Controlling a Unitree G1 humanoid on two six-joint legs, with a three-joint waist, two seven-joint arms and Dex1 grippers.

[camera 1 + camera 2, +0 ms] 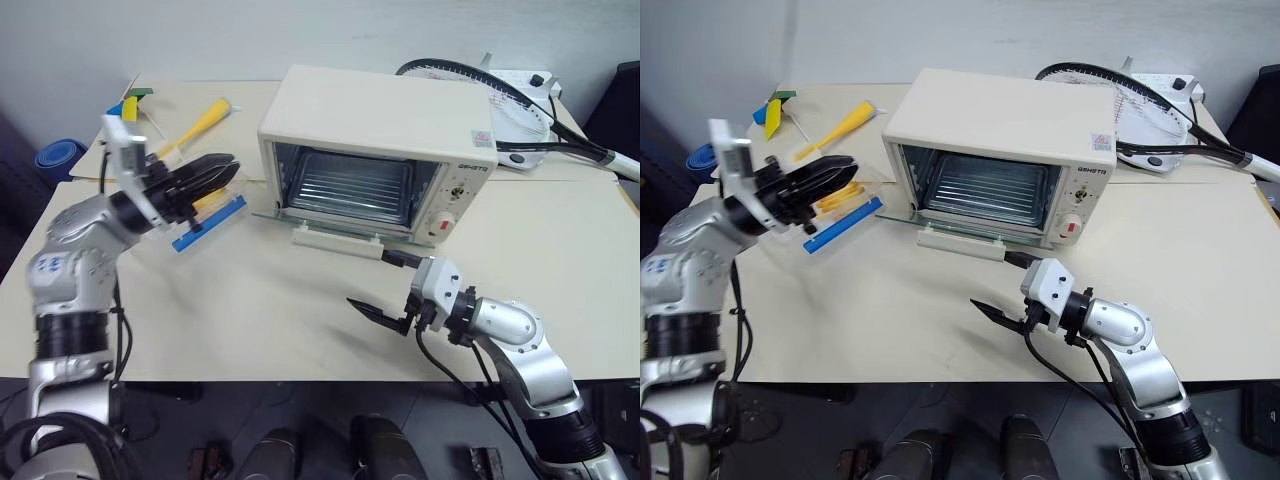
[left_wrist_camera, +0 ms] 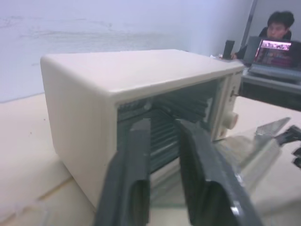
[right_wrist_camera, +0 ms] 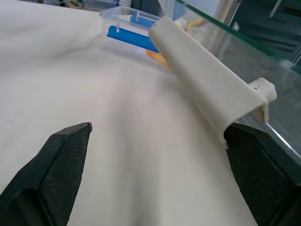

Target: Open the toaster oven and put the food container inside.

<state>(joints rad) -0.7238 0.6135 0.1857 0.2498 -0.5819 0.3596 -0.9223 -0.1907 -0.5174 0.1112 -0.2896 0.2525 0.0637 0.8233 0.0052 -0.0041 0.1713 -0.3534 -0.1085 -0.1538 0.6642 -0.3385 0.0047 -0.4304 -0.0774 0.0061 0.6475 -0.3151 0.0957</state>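
Observation:
The toaster oven (image 1: 380,130) stands at the middle of the table, its glass door only partly lowered and its white bar handle (image 1: 335,240) facing me; the rack inside is bare. Left of it the food container (image 1: 212,215) lies on the table, blue clip strip toward me and yellow strips inside. My left gripper (image 1: 222,170) is shut well above the container's far side. Its wrist view shows nothing between its fingers (image 2: 136,155), which point at the oven. My right gripper (image 1: 375,282) is open, low over the table right in front of the handle (image 3: 207,80).
A badminton racket (image 1: 500,110) and a white power strip (image 1: 522,78) lie behind the oven to the right. A yellow-handled brush (image 1: 200,125) and small blue and yellow tools (image 1: 130,105) lie at the back left. A person (image 2: 280,21) sits at a laptop beyond the table.

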